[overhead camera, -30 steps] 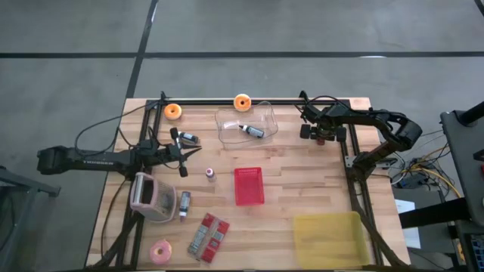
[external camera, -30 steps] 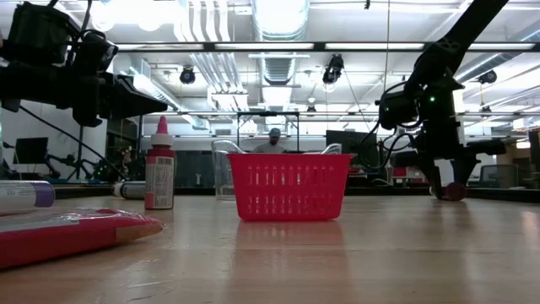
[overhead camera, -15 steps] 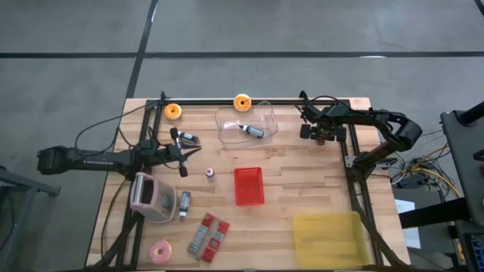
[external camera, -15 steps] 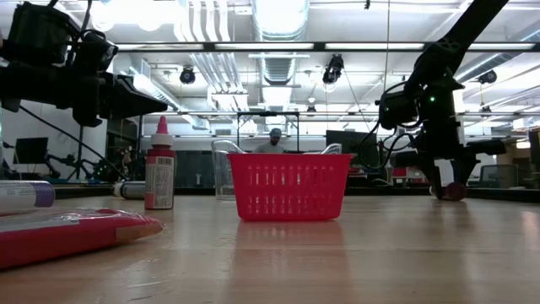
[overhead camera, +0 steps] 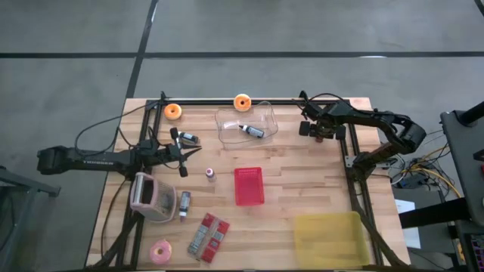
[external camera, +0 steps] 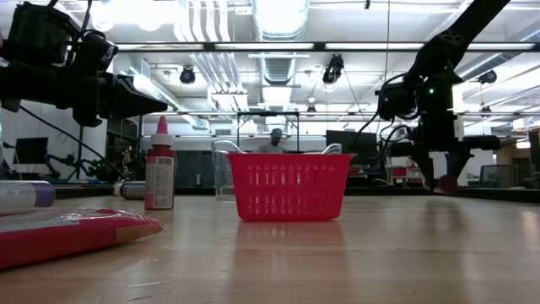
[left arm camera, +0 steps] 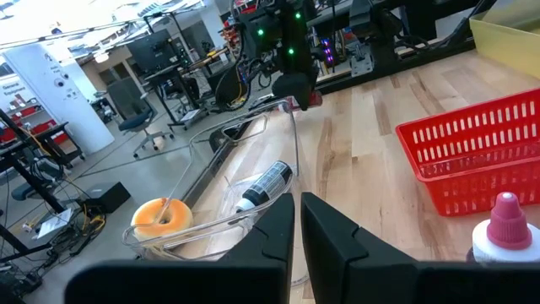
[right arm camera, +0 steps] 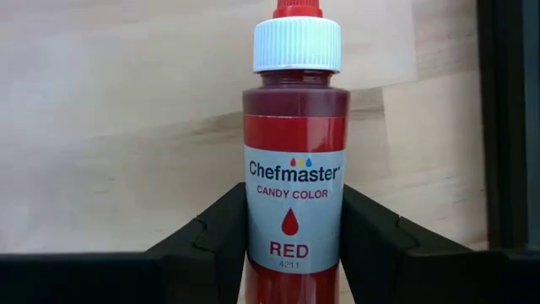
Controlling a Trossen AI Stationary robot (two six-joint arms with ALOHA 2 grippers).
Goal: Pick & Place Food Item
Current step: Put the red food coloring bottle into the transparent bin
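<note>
The right gripper [right arm camera: 291, 232] clamps the red candy colour bottle [right arm camera: 295, 143] at the counter's [overhead camera: 302, 189] far right edge, its long axis running out past the fingertips; the clear tub [overhead camera: 246, 125] lies nearest; the left gripper [left arm camera: 295, 224], pinched narrow, waits well apart

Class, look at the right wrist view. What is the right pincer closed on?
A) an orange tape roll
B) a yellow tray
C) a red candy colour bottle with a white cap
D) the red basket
C: the right pincer grips the red candy colour bottle, one dark finger on each side of its label.
</note>
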